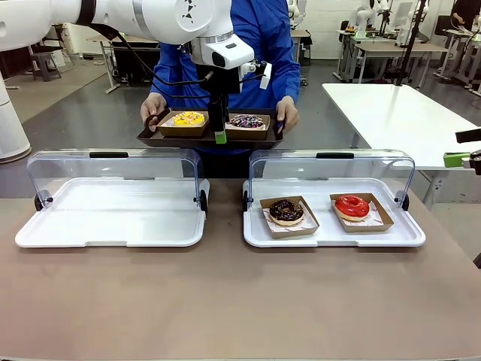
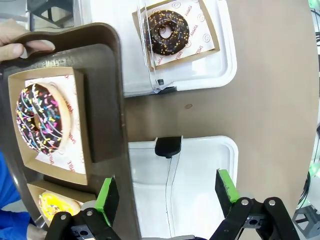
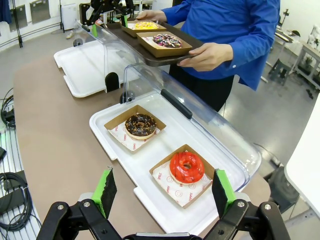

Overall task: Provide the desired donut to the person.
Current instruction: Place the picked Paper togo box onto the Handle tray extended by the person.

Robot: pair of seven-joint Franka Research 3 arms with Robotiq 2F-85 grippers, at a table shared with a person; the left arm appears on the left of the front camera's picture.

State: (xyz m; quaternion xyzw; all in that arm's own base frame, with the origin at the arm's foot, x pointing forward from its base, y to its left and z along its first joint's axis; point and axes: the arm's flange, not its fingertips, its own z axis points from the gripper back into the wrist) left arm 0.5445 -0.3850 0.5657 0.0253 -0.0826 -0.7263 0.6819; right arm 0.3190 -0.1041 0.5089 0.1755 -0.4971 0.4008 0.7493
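The person (image 1: 259,45) in a blue coat stands across the table and holds a dark tray (image 1: 150,138) in both hands. On it sit a yellow donut (image 1: 189,119) and a chocolate donut with coloured sprinkles (image 1: 246,121), each in a cardboard boat. My left gripper (image 1: 220,135) hangs open over the tray's near rim, between the two boats, holding nothing. In the left wrist view one finger (image 2: 107,200) overlaps the tray's edge (image 2: 117,125) beside the yellow donut. My right gripper (image 3: 163,192) is open and empty to the right of the right case. Which donut is the desired donut I cannot tell.
Two white display cases with raised clear lids stand on the brown table. The left case (image 1: 113,214) has nothing in it. The right case (image 1: 331,237) holds a chocolate donut (image 1: 286,211) and a red glazed donut (image 1: 352,206) in boats. A white table (image 1: 398,113) stands back right.
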